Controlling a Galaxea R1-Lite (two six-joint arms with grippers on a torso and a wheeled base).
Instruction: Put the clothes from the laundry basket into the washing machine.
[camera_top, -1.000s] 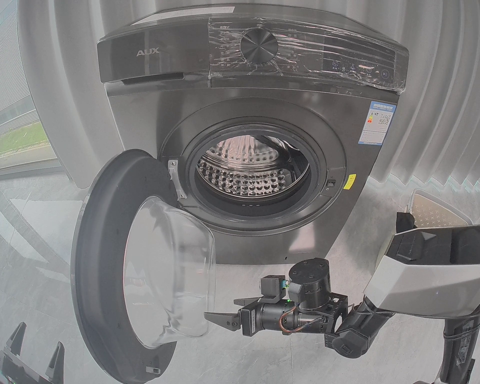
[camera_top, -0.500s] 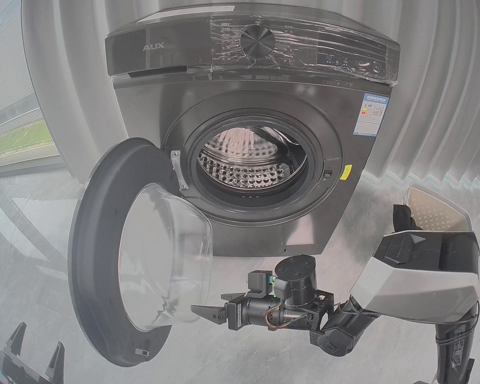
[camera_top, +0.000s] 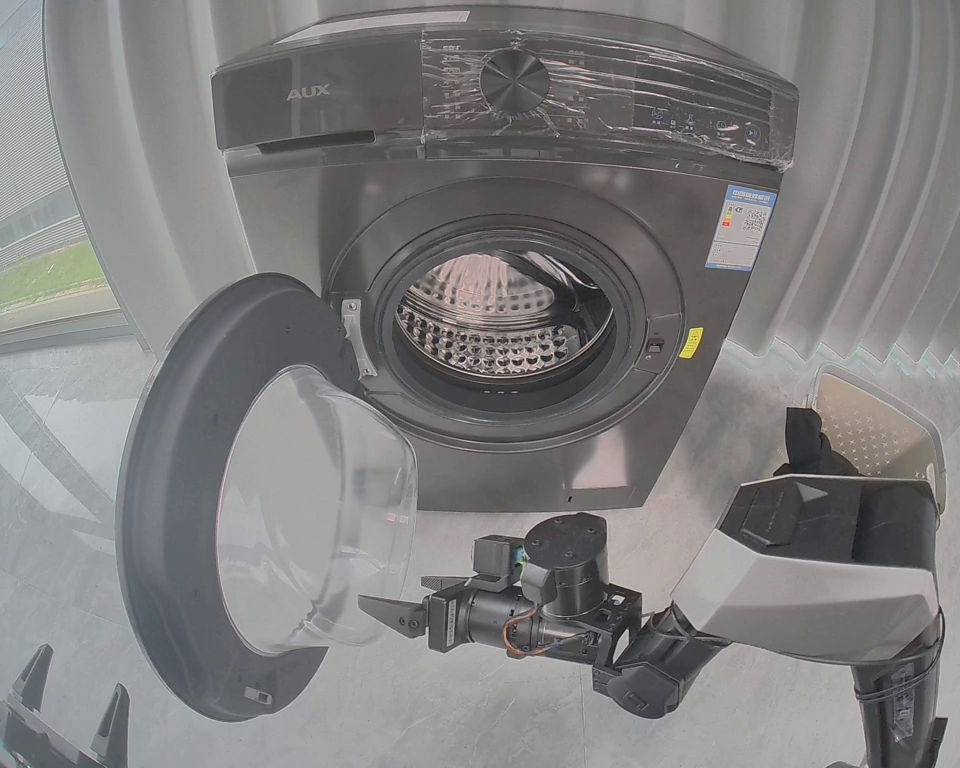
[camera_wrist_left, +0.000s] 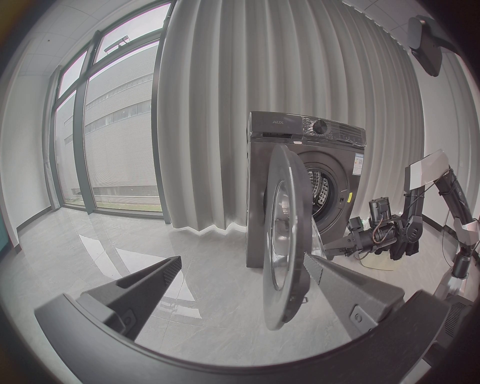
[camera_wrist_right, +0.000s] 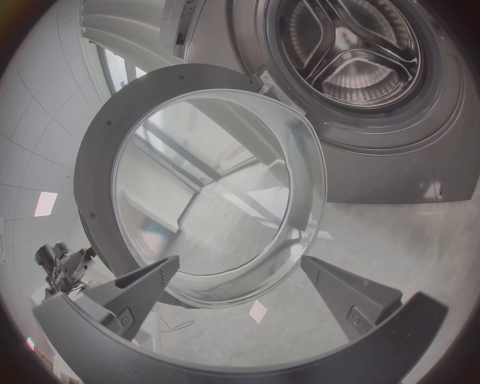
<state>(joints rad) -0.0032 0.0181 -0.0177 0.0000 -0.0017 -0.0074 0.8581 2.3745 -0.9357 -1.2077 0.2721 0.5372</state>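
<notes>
The grey washing machine stands ahead, its steel drum bare of clothes. Its round door hangs open to the left, the glass bowl facing me. My right gripper is low in front of the machine, open, its fingertips at the bowl's lower right rim. In the right wrist view the bowl sits between the spread fingers. A white perforated laundry basket stands at the right with a dark garment over its edge. My left gripper is open at the bottom left corner.
Pale curtains hang behind the machine and a window lies to the left. The floor is glossy grey tile. Seen from the left wrist, the door stands edge-on with the right arm beyond it.
The head camera shifted at first. Since then my right gripper has moved left at the glass bowl, and the door has swung a little wider open.
</notes>
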